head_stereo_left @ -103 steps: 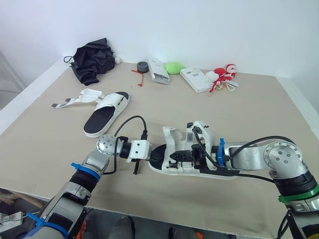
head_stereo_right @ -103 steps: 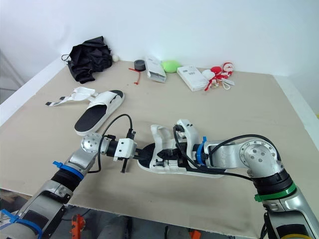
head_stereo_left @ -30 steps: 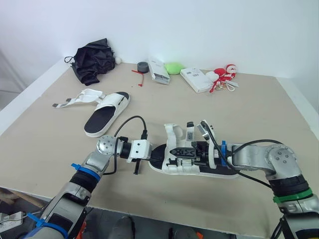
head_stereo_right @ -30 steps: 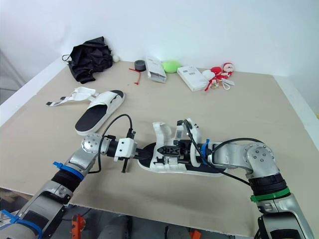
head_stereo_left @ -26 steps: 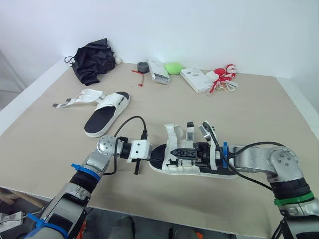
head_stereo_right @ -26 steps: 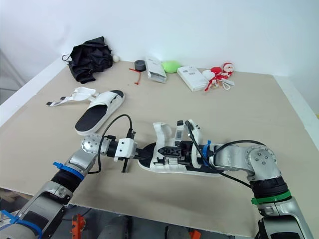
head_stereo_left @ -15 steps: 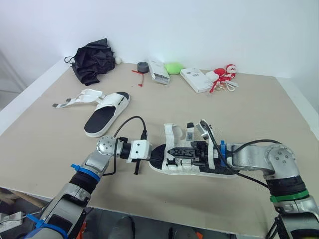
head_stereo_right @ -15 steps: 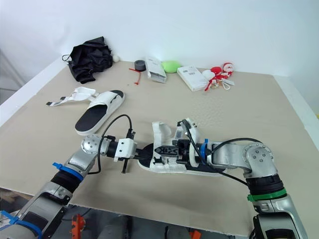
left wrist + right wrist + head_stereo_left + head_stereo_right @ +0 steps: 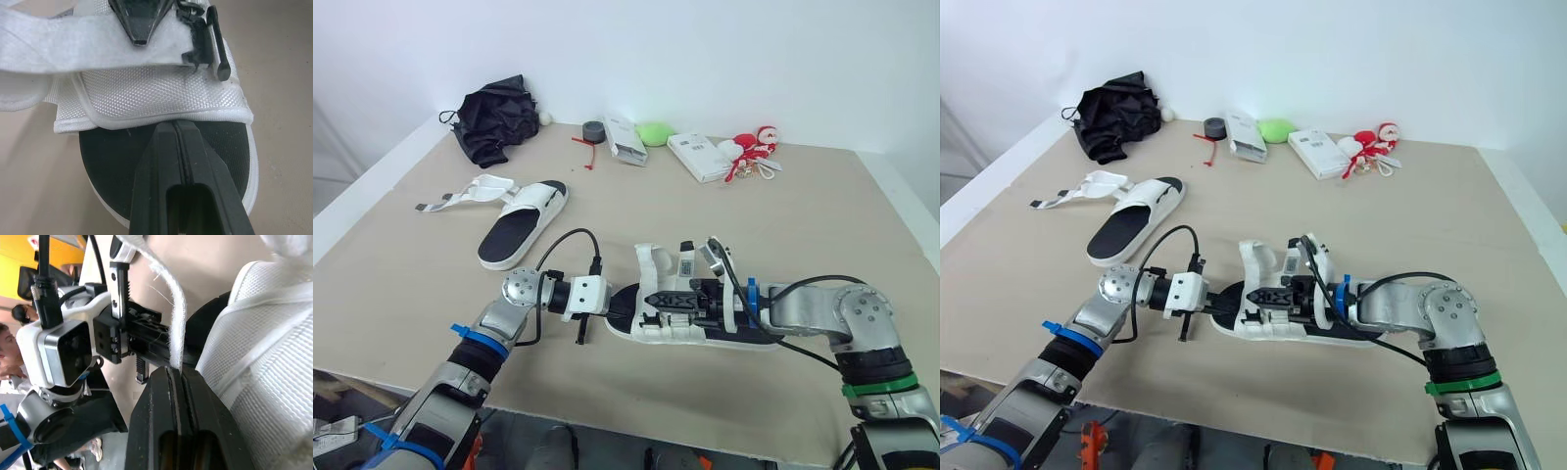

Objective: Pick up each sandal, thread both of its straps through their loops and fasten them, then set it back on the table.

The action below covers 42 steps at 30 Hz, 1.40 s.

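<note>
The near sandal [image 9: 653, 262], white with a black footbed [image 9: 112, 161], lies flat at the table's middle front. My left gripper [image 9: 613, 299] is shut at its toe end, fingertips on the footbed against the edge of the front band [image 9: 146, 98]. My right gripper [image 9: 651, 298] lies level over the bands from the heel side, shut on a thin white strap [image 9: 174, 318] that rises from between its fingers. The second sandal [image 9: 521, 223] lies at the left with its straps [image 9: 460, 199] loose and spread on the table.
Along the back edge sit a black cloth [image 9: 492, 119], a tape roll [image 9: 593, 130], a white box [image 9: 625, 140], a green object [image 9: 655, 133], another white box [image 9: 699, 157] and a red-and-white toy [image 9: 752, 152]. The table's front edge [image 9: 607, 416] runs just below both arms.
Since the earliest frames my right gripper has turned a little over the bands but hardly moved from its place. In the last second it barely shifts. The left gripper stays put.
</note>
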### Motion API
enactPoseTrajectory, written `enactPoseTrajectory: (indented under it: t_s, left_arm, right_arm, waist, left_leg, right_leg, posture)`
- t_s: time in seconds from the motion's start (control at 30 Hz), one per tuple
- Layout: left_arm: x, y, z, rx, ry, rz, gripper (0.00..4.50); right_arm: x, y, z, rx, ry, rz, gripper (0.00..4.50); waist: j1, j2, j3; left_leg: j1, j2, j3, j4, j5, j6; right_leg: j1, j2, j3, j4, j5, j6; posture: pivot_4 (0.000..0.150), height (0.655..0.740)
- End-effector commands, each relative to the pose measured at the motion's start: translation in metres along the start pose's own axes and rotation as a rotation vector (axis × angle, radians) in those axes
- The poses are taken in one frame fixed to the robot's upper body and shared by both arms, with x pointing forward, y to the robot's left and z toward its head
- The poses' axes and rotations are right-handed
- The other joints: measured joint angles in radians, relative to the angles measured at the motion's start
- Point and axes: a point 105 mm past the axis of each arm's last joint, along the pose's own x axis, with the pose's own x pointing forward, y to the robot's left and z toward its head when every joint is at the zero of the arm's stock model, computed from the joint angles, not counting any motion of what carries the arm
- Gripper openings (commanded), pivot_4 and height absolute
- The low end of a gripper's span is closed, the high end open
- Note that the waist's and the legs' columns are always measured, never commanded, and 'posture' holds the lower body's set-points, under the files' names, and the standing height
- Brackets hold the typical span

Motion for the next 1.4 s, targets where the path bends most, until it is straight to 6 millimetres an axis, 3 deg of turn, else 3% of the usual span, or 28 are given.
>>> enactPoseTrajectory:
  t_s: [0.03,0.23,0.77,1.0,1.4]
  left_arm:
    - [0.013,-0.057,-0.045,-0.179,0.147,-0.198,0.0]
    - [0.013,-0.059,-0.046,-0.181,0.148,-0.202,0.0]
    - [0.014,-0.061,-0.046,-0.184,0.142,-0.199,0.0]
    - [0.012,-0.062,-0.046,-0.184,0.147,-0.201,0.0]
    - [0.011,-0.059,-0.045,-0.183,0.148,-0.202,0.0]
  right_arm:
    - [-0.003,0.005,0.0,-0.015,-0.009,0.014,0.03]
    - [-0.003,0.005,-0.005,-0.015,-0.004,0.024,0.03]
    - [-0.002,-0.011,-0.057,-0.018,0.154,-0.086,0.03]
    - [0.004,-0.015,-0.054,-0.096,0.213,-0.197,0.03]
    - [0.003,-0.018,-0.056,-0.239,0.262,-0.242,0.03]
  waist:
    - [0.0,0.0,0.0]
    - [0.0,0.0,0.0]
    - [0.001,0.0,-0.006]
    - [0.001,0.0,-0.008]
    - [0.001,-0.001,-0.008]
  left_leg:
    - [0.0,0.0,0.0,0.0,0.0,0.0]
    - [0.0,0.0,0.0,0.0,0.0,0.0]
    - [0.0,-0.001,-0.001,0.0,-0.002,0.002]
    - [0.011,0.0,0.0,-0.001,-0.01,0.011]
    - [0.011,0.0,0.0,-0.001,-0.011,0.012]
  right_leg:
    - [0.0,0.0,0.0,0.0,0.0,0.0]
    - [0.0,0.0,0.0,0.0,0.0,0.0]
    - [0.002,-0.001,-0.001,-0.001,-0.002,0.001]
    - [0.012,-0.002,0.0,-0.001,-0.009,-0.002]
    - [0.012,-0.004,-0.001,-0.002,-0.01,-0.002]
  posture:
    - [0.15,0.738]
    - [0.15,0.738]
    - [0.15,0.738]
    - [0.15,0.738]
    - [0.15,0.738]
